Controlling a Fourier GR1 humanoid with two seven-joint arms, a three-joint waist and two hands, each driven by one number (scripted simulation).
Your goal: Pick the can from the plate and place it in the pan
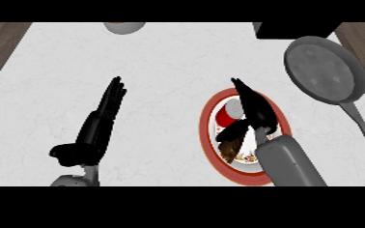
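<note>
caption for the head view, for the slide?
Right hand open over the red-rimmed plate, beside the can; grey pan waits at right, left hand rests open.

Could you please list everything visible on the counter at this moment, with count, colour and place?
Round red-rimmed plate: one, red rim with white centre, right of middle on the counter.
Red and white can: one, standing on the plate, beside the right hand's fingers.
Round grey metal pan: one, grey, far right, handle running toward the lower right.
Grey rounded object: one, at the top edge, mostly cut off; cannot tell what it is.
Black block: one, top right corner.
White marbled counter: one, under everything.
Left hand: one, black, open, fingers up, resting at lower left.
Right hand: one, black, open, over the plate next to the can.
</note>
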